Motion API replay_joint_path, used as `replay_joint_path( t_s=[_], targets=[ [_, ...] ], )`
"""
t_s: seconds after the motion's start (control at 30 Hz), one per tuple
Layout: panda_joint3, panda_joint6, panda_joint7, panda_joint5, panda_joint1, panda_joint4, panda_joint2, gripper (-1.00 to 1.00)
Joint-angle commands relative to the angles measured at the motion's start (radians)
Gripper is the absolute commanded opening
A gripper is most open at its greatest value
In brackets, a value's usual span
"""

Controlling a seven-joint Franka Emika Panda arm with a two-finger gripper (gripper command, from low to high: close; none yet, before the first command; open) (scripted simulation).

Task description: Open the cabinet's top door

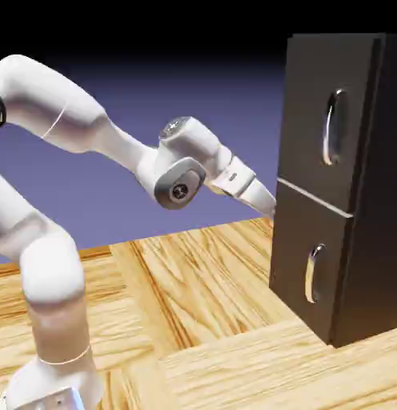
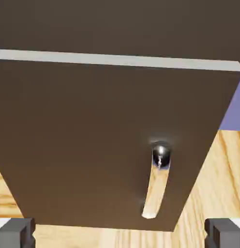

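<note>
The black cabinet (image 1: 376, 240) stands on the table at the right of the exterior view. Its top door (image 1: 302, 120) is shut and carries a vertical curved silver handle (image 1: 334, 126). My gripper (image 1: 268, 203) hovers close to the cabinet's front near the seam between the two doors, below and left of that handle. In the hand view the pale seam runs across the top, with a strip of the top door (image 2: 117, 24) above it. The lower door (image 2: 83, 145) and its handle (image 2: 158, 189) fill the middle. My gripper (image 2: 119, 235) is open with nothing between its fingertips (image 2: 15, 232).
The shorter lower door (image 1: 298, 264) with its own silver handle (image 1: 314, 272) sits under the top door. The wooden table (image 1: 202, 288) stretches out before the cabinet. My white arm (image 1: 90, 128) reaches in from the left.
</note>
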State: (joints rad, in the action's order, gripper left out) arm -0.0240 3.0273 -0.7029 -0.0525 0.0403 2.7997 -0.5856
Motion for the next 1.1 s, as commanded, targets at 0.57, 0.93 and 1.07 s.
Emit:
replay_joint_path(
  t_s=[0.57,0.93,1.07],
  targets=[
    [-0.358,-0.144,0.568,-0.783,0.423,-0.154,-0.233,0.00],
    [-0.577,-0.232,0.916,-1.261,0.681,-0.249,-0.375,0.00],
    [-0.656,-0.264,1.042,-1.435,0.775,-0.283,-0.427,0.00]
  ],
)
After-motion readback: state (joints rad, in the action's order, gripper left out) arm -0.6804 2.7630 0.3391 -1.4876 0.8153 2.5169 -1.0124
